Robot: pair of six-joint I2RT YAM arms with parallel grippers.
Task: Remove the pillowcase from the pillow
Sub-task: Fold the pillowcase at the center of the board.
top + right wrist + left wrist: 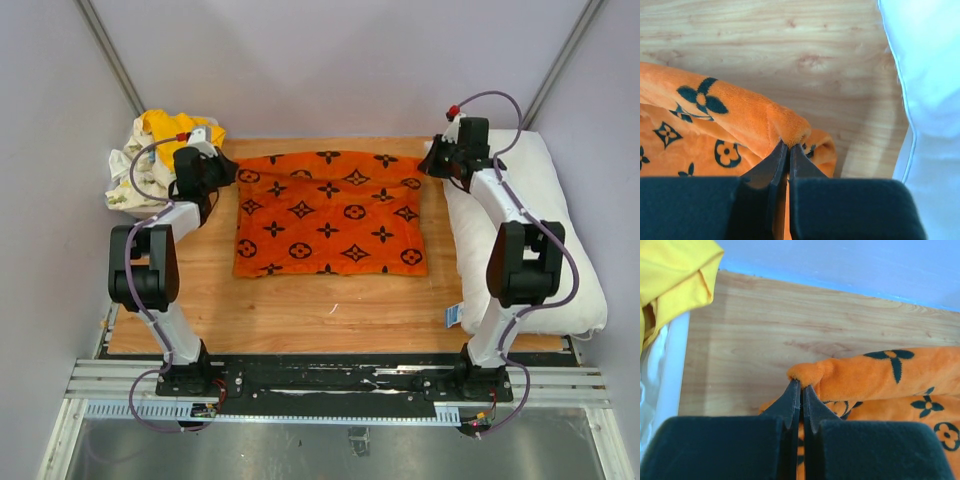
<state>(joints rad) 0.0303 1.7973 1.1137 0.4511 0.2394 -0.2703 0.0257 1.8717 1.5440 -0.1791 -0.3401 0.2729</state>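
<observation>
Where we look down from above: pillowcase (pixel 330 213) lies on the surface (pixel 300 300) with its far edge held up, pillow (pixel 565 185) just beside it, rightward.
Left wrist: our left pincer (pixel 800 385) is clamped on a pillowcase corner.
Right wrist: our right pincer (pixel 787 146) grips another corner, pillow nearby.

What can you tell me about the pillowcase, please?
The pillowcase is bright orange plush fabric with black flower and diamond motifs. Its near part lies on the wooden table, its far edge held up, apart from the pillow on its right. The left gripper is shut on its far left corner, the right gripper on its far right corner.
</observation>
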